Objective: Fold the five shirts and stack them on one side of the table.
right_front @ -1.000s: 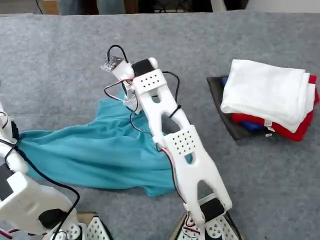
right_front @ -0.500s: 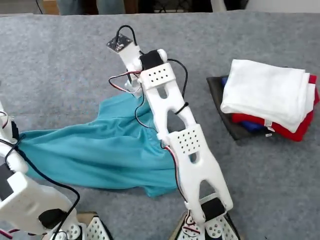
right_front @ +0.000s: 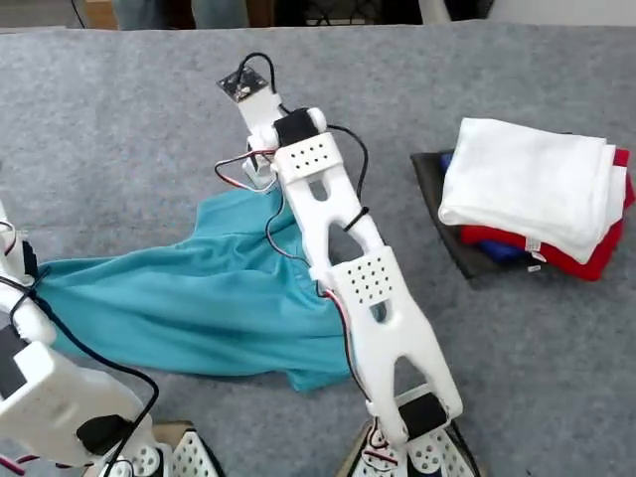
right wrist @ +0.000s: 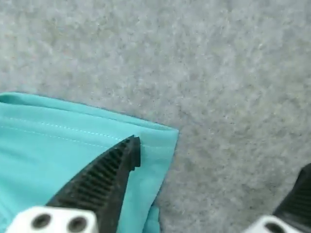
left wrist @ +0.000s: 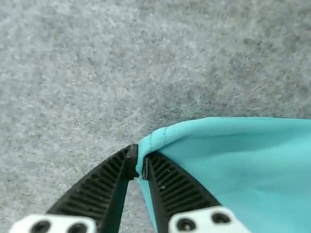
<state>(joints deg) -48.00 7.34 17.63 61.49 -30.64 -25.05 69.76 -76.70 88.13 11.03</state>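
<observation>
A teal shirt [right_front: 199, 298] lies spread and rumpled on the grey table [right_front: 119, 109], left of centre. My left gripper [left wrist: 139, 164] is shut on the shirt's left corner [left wrist: 160, 136]; in the high view it sits at the table's left edge [right_front: 28, 281]. The right gripper [right wrist: 216, 177] is open just above the shirt's far corner [right wrist: 155, 138], one finger [right wrist: 121, 158] over the cloth and the other over bare table. From above, that gripper [right_front: 260, 174] is at the shirt's far tip.
A stack of folded shirts [right_front: 532, 194] sits at the right side, white on top, then red, blue and a dark one underneath. The right arm's white links [right_front: 348, 268] stretch across the teal shirt's right part.
The right arm stretched toward the far side and its wrist rose. The shirt's far corner shifted slightly farther and rightward. The left arm kept still.
</observation>
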